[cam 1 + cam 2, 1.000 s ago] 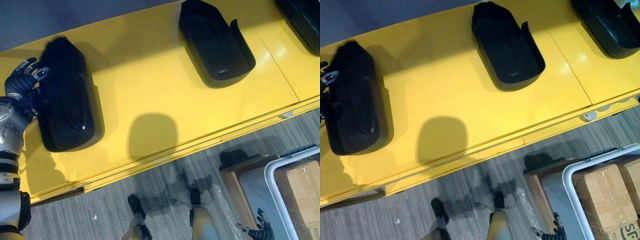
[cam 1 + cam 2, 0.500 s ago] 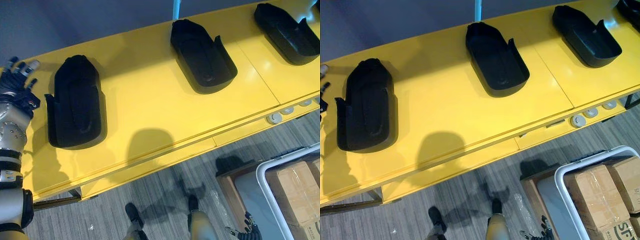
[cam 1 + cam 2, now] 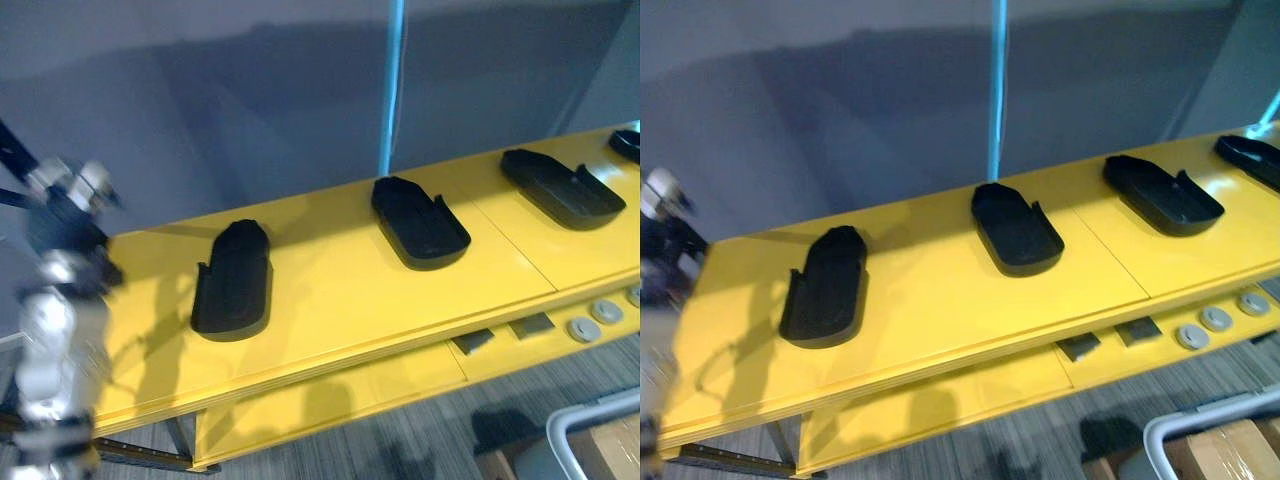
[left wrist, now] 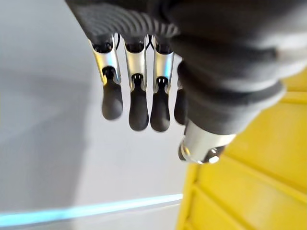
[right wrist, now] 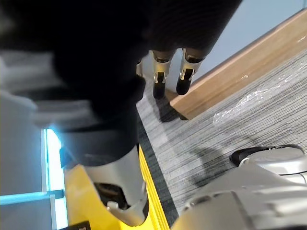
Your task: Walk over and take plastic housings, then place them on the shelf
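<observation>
Left hand (image 4: 137,103): was raised by the shelf's end, fingers partly curled and close together, holding nothing.
Right hand (image 5: 160,81): hung over the floor (image 5: 216,143), fingers relaxed, empty.
Plastic housings (image 3: 232,285): lay spaced along the yellow shelf (image 3: 330,300).
Progress: these looked placed; any further fetching remained.

Our left hand (image 3: 62,212) has come off the leftmost housing (image 3: 232,280) and lifted, well apart from it at the yellow shelf's (image 3: 330,290) left end; our view has swung up.
</observation>
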